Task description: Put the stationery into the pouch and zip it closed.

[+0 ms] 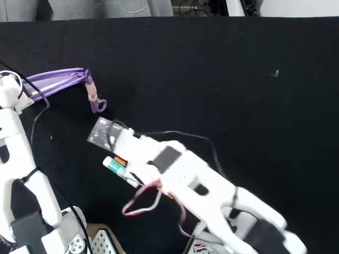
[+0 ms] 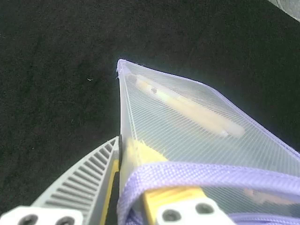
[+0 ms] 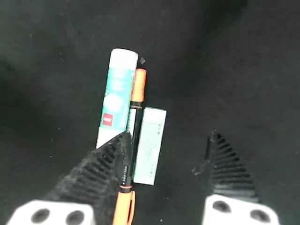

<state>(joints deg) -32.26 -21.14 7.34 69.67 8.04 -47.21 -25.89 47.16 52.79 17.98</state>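
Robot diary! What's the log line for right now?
left gripper: shut on pouch | right gripper: open over glue stick, pen, white block

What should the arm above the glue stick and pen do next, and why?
Probably lower the right gripper and close on the eraser: it lies between the open jaws, beside the pen and glue stick, outside the pouch the left gripper holds.

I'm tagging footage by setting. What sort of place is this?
Probably a robotics lab bench, not a home desk: a white left arm and right arm, both wired, over a black-covered table, with a purple pouch and teal tube staged.
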